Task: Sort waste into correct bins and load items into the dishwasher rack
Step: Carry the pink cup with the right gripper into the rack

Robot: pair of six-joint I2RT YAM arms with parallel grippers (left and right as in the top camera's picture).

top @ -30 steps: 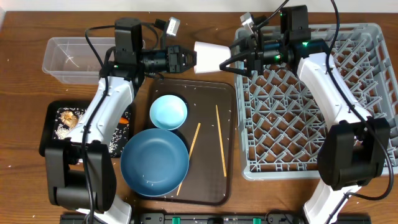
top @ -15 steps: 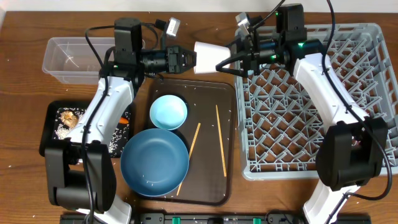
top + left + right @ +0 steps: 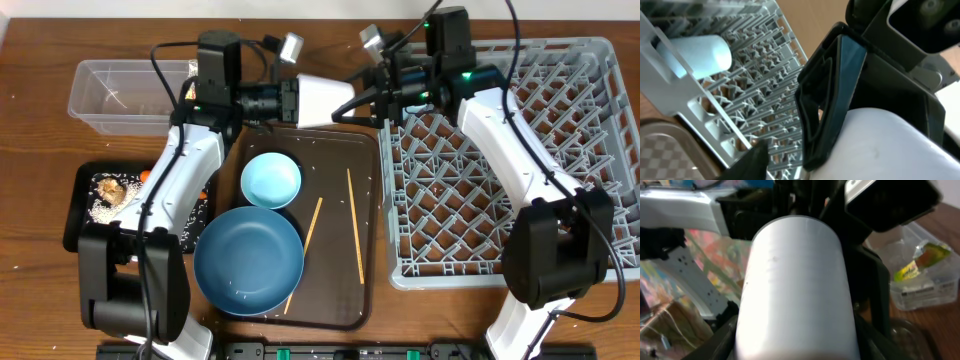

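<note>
One pale cup point(image 3: 320, 97) pinched by right hand, left hand opening; blue cup point(image 3: 695, 54) left-wrist only.

- A pale cup point(image 3: 890, 145) fills the lower right, its curved side close to the lens.
- A black finger point(image 3: 827, 100) slants along the cup's left edge. It seems to touch the cup, though the contact lies in shadow.
- The finger runs up into a dark housing point(image 3: 890, 70) at the upper right.
- The grey rack point(image 3: 765, 110) spreads across the left and centre.
- A light-blue cup point(image 3: 697, 55) lies on its side among the rack's pegs.
- A brown tray point(image 3: 665, 155) corner shows at lower left, just beside the rack's wall.
</note>
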